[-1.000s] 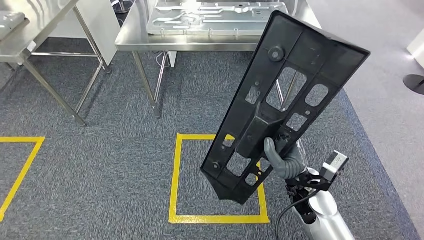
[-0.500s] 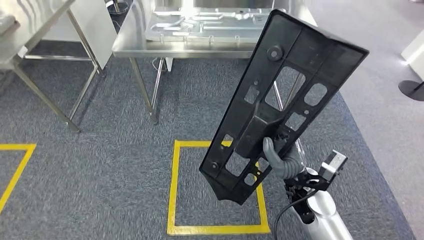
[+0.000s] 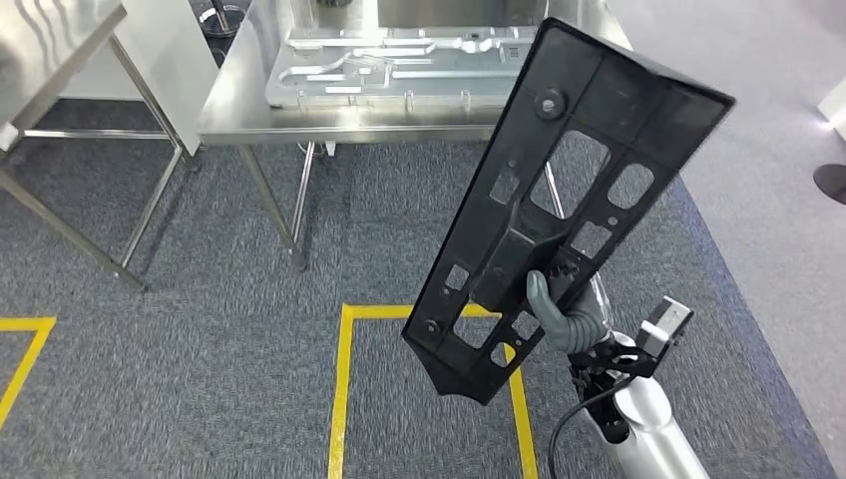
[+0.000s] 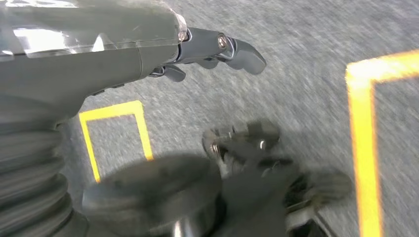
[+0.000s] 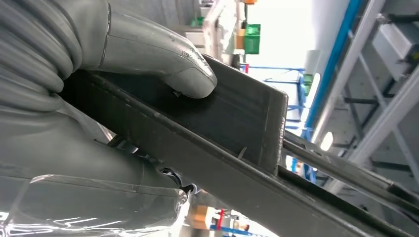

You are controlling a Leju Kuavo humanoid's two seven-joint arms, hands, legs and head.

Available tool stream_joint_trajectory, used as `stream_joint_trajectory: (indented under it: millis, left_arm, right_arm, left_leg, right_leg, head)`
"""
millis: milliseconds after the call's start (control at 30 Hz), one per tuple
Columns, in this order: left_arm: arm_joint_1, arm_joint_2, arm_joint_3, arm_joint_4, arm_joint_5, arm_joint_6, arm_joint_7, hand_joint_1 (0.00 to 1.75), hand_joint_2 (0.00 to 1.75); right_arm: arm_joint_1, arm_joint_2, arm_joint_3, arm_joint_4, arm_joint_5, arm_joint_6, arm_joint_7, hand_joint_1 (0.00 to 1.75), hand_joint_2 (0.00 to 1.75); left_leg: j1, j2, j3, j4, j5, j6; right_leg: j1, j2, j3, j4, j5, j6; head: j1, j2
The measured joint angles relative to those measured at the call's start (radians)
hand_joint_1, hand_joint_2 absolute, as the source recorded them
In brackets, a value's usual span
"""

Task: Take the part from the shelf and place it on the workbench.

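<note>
A long black plastic part (image 3: 559, 190) with several cutouts stands tilted in front of me, its upper end leaning to the right. My right hand (image 3: 567, 319) grips it near its lower end, above the carpet. In the right wrist view the thumb (image 5: 168, 54) presses on the part's flat black edge (image 5: 232, 113). The steel workbench (image 3: 239, 110) stands ahead at the top of the head view, with a silver metal plate (image 3: 399, 65) lying on it. My left hand (image 4: 148, 54) hangs over the floor with its fingers (image 4: 237, 49) apart and nothing in them.
A yellow tape square (image 3: 339, 389) marks the grey carpet below the part. A second steel table (image 3: 50, 50) stands at the far left, with a white panel (image 3: 175, 50) between it and the workbench. More yellow tape (image 4: 363, 138) lies under my left hand.
The whole view has shifted: the workbench now sits lower and larger in the picture, and the yellow square has slid toward the bottom edge. The part stays in my right hand.
</note>
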Motion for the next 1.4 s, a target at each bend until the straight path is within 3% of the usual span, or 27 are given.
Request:
stream_joint_trajectory:
  millis: [33, 67, 133, 167, 200, 233, 300, 333, 400, 467, 533, 600, 633, 667, 700, 767, 833, 867, 967, 1033, 1100, 1133, 1200, 1300, 1333, 1367, 1400]
  left_arm:
    - [0.001, -0.001, 0.000, 0.000, 0.000, 0.000, -0.001, 0.00, 1.75]
    - [0.002, -0.002, 0.000, 0.000, 0.000, 0.000, -0.001, 0.00, 1.75]
    - [0.005, -0.002, 0.000, 0.001, 0.000, -0.002, -0.001, 0.00, 1.75]
    - [0.005, -0.002, 0.000, 0.001, -0.001, -0.002, -0.001, 0.00, 1.75]
    - [0.005, -0.002, 0.000, 0.001, -0.001, -0.003, -0.001, 0.00, 1.75]
    - [0.005, -0.002, 0.000, 0.001, -0.001, -0.004, -0.001, 0.00, 1.75]
    - [0.007, 0.002, 0.000, 0.001, -0.001, -0.005, -0.001, 0.00, 1.75]
    - [0.007, 0.003, 0.000, 0.001, -0.001, -0.006, -0.001, 0.00, 1.75]
    - [0.006, 0.002, 0.000, 0.002, -0.001, -0.008, -0.001, 0.00, 1.75]
    - [0.006, -0.002, 0.000, 0.002, 0.000, -0.008, 0.000, 0.00, 1.75]
    - [0.007, -0.003, 0.000, 0.003, 0.000, -0.008, 0.001, 0.00, 1.75]
    - [0.006, -0.002, 0.000, 0.003, 0.000, -0.007, 0.002, 0.00, 1.75]
    - [0.006, -0.002, 0.000, 0.003, 0.000, -0.007, 0.002, 0.00, 1.75]
    - [0.007, -0.001, 0.000, 0.003, 0.000, -0.007, 0.002, 0.00, 1.75]
    - [0.009, -0.001, 0.000, 0.003, 0.001, -0.008, 0.002, 0.00, 1.75]
    - [0.012, 0.000, 0.000, 0.003, 0.001, -0.009, 0.002, 0.00, 1.75]
    - [0.013, 0.001, 0.000, 0.003, 0.004, -0.009, 0.002, 0.00, 1.75]
    - [0.013, 0.001, 0.000, 0.003, 0.006, -0.010, 0.003, 0.00, 1.75]
    - [0.010, 0.000, 0.001, 0.003, 0.010, -0.007, 0.003, 0.00, 1.75]
    - [0.007, 0.000, 0.001, 0.003, 0.010, -0.005, 0.002, 0.00, 1.75]
    - [0.005, 0.000, 0.001, 0.003, 0.014, -0.004, -0.001, 0.00, 1.75]
    - [0.004, 0.000, 0.001, 0.003, 0.015, -0.004, -0.003, 0.00, 1.75]
    - [0.001, 0.000, 0.002, 0.003, 0.017, -0.005, -0.005, 0.00, 1.75]
    - [0.006, 0.000, 0.001, 0.003, 0.016, -0.005, -0.003, 0.00, 1.75]
    - [0.006, 0.001, 0.001, 0.003, 0.015, -0.005, -0.003, 0.00, 1.75]
    - [0.006, 0.001, 0.001, 0.003, 0.014, -0.005, -0.002, 0.00, 1.75]
    - [0.005, 0.001, 0.001, 0.003, 0.013, -0.006, -0.002, 0.00, 1.75]
  right_arm:
    - [0.000, 0.000, 0.000, 0.000, 0.000, -0.003, -0.001, 1.75, 1.75]
    - [0.002, 0.000, 0.001, 0.000, 0.000, -0.006, -0.001, 1.75, 1.75]
    - [0.006, 0.000, 0.001, 0.000, 0.000, -0.011, -0.002, 1.75, 1.75]
    - [0.007, 0.000, 0.001, 0.000, 0.000, -0.012, -0.002, 1.75, 1.75]
    - [0.008, 0.000, 0.001, 0.000, 0.000, -0.013, -0.002, 1.75, 1.75]
    - [0.009, 0.000, 0.001, 0.000, 0.000, -0.014, -0.002, 1.75, 1.75]
    - [0.013, -0.001, 0.003, 0.003, 0.000, -0.014, -0.002, 1.75, 1.75]
    - [0.017, -0.001, 0.004, 0.004, 0.000, -0.014, -0.001, 1.75, 1.75]
    - [0.020, -0.001, 0.007, 0.004, 0.000, -0.014, -0.003, 1.75, 1.75]
    - [0.018, 0.002, 0.008, 0.000, 0.000, -0.016, -0.006, 1.75, 1.75]
    - [0.016, 0.005, 0.009, -0.002, 0.000, -0.018, -0.006, 1.75, 1.75]
    - [0.019, 0.006, 0.009, 0.000, 0.000, -0.018, -0.006, 1.75, 1.75]
    - [0.021, 0.007, 0.009, 0.000, 0.000, -0.018, -0.006, 1.75, 1.75]
    - [0.023, 0.007, 0.009, 0.001, 0.000, -0.018, -0.006, 1.75, 1.75]
    - [0.024, 0.007, 0.009, 0.001, 0.000, -0.018, -0.006, 1.75, 1.75]
    - [0.025, 0.007, 0.009, 0.002, 0.000, -0.018, -0.007, 1.75, 1.75]
    - [0.029, 0.007, 0.009, 0.005, 0.000, -0.018, -0.006, 1.75, 1.75]
    - [0.029, 0.007, 0.010, 0.006, -0.001, -0.017, -0.006, 1.75, 1.75]
    - [0.014, 0.002, 0.012, 0.006, -0.001, -0.016, -0.006, 1.75, 1.75]
    - [0.003, -0.003, 0.015, 0.007, -0.001, -0.013, -0.006, 1.75, 1.75]
    - [-0.002, -0.003, 0.019, 0.009, 0.000, -0.011, -0.004, 1.75, 1.75]
    - [-0.002, -0.003, 0.020, 0.010, 0.000, -0.011, -0.003, 1.75, 1.75]
    - [-0.003, -0.003, 0.021, 0.012, -0.001, -0.011, -0.002, 1.75, 1.75]
    - [-0.002, -0.003, 0.022, 0.013, -0.001, -0.011, -0.002, 1.75, 1.75]
    - [-0.001, -0.003, 0.022, 0.014, -0.001, -0.011, -0.002, 1.75, 1.75]
    - [0.001, -0.003, 0.023, 0.015, -0.001, -0.012, -0.002, 1.75, 1.75]
    - [0.001, -0.003, 0.024, 0.015, -0.001, -0.012, -0.002, 1.75, 1.75]
  left_leg:
    - [0.000, 0.000, -0.055, 0.069, -0.011, -0.001]
    - [-0.001, 0.000, -0.107, 0.117, -0.047, -0.001]
    - [-0.003, 0.000, -0.181, 0.137, -0.148, 0.004]
    - [-0.007, -0.001, -0.203, 0.114, -0.175, 0.010]
    - [-0.014, -0.001, -0.215, 0.071, -0.163, 0.018]
    - [-0.023, -0.001, -0.219, 0.012, -0.101, 0.029]
    - [-0.047, -0.010, -0.221, -0.091, 0.054, 0.052]
    - [-0.056, -0.017, -0.213, -0.127, 0.104, 0.061]
    - [-0.059, -0.029, -0.182, -0.168, 0.113, 0.070]
    - [-0.049, -0.026, -0.139, -0.195, 0.137, 0.075]
    - [-0.040, -0.018, -0.108, -0.203, 0.155, 0.078]
    - [-0.034, -0.015, -0.089, -0.203, 0.145, 0.074]
    - [-0.030, -0.015, -0.082, -0.203, 0.137, 0.070]
    - [-0.026, -0.016, -0.075, -0.201, 0.128, 0.064]
    - [-0.022, -0.017, -0.068, -0.198, 0.119, 0.058]
    - [-0.015, -0.018, -0.058, -0.184, 0.097, 0.043]
    - [-0.012, -0.018, -0.056, -0.172, 0.079, 0.026]
    - [-0.011, -0.018, -0.056, -0.166, 0.075, 0.018]
    - [-0.001, -0.012, -0.077, -0.116, 0.077, 0.000]
    - [0.002, -0.009, -0.139, -0.016, 0.066, -0.006]
    - [0.002, -0.008, -0.222, 0.093, 0.027, -0.008]
    - [0.001, -0.008, -0.252, 0.120, 0.010, -0.007]
    - [-0.003, -0.007, -0.270, 0.086, 0.020, 0.002]
    - [-0.020, -0.006, -0.243, -0.087, 0.161, 0.025]
    - [-0.026, -0.004, -0.236, -0.123, 0.194, 0.031]
    - [-0.029, -0.004, -0.230, -0.145, 0.205, 0.035]
    - [-0.031, -0.004, -0.219, -0.153, 0.193, 0.038]
  right_leg:
    - [0.001, 0.000, 0.022, -0.001, -0.018, -0.004]
    - [0.003, 0.002, 0.043, -0.002, -0.035, -0.008]
    - [0.007, 0.007, 0.090, -0.003, -0.071, -0.011]
    - [0.008, 0.010, 0.115, -0.003, -0.089, -0.012]
    - [0.010, 0.011, 0.141, -0.004, -0.107, -0.013]
    - [0.009, 0.012, 0.163, -0.008, -0.124, -0.013]
    - [0.008, 0.019, 0.205, -0.019, -0.152, -0.007]
    - [0.008, 0.022, 0.227, -0.029, -0.160, -0.003]
    - [0.014, 0.027, 0.256, -0.026, -0.147, 0.007]
    - [0.020, 0.020, 0.259, 0.020, -0.136, 0.015]
    - [0.015, 0.010, 0.221, 0.104, -0.175, 0.029]
    - [-0.002, 0.007, 0.149, 0.187, -0.251, 0.046]
    - [-0.011, 0.006, 0.119, 0.200, -0.282, 0.055]
    - [-0.021, 0.005, 0.101, 0.187, -0.294, 0.064]
    - [-0.031, 0.003, 0.095, 0.147, -0.274, 0.072]
    - [-0.045, -0.007, 0.098, 0.045, -0.158, 0.087]
    - [-0.044, -0.017, 0.098, -0.005, -0.077, 0.078]
    - [-0.039, -0.019, 0.096, -0.006, -0.072, 0.067]
    - [-0.031, -0.013, 0.114, -0.012, -0.080, 0.038]
    - [-0.028, -0.013, 0.135, -0.018, -0.093, 0.025]
    - [-0.024, -0.012, 0.155, -0.019, -0.111, 0.018]
    - [-0.021, -0.012, 0.167, -0.020, -0.122, 0.017]
    - [-0.018, -0.010, 0.197, -0.020, -0.148, 0.016]
    - [-0.017, -0.007, 0.241, -0.027, -0.187, 0.021]
    - [-0.017, -0.006, 0.250, -0.036, -0.196, 0.026]
    - [-0.017, -0.005, 0.259, -0.043, -0.198, 0.033]
    - [-0.016, -0.005, 0.267, -0.049, -0.191, 0.040]
  head:
    - [0.000, 0.000]
    - [0.000, 0.000]
    - [0.000, 0.000]
    - [0.000, 0.000]
    - [0.000, 0.000]
    - [0.000, 0.000]
    - [0.000, 0.000]
    - [0.000, 0.000]
    - [0.000, 0.000]
    - [0.000, 0.000]
    - [0.001, 0.000]
    - [0.001, 0.000]
    - [0.001, 0.000]
    - [0.001, 0.000]
    - [0.001, 0.000]
    - [0.001, 0.000]
    - [0.001, 0.000]
    - [0.000, 0.000]
    - [0.000, 0.000]
    - [0.000, 0.000]
    - [0.000, 0.000]
    - [0.000, 0.000]
    - [0.000, 0.000]
    - [0.000, 0.000]
    - [0.000, 0.000]
    - [0.000, 0.000]
    - [0.000, 0.000]
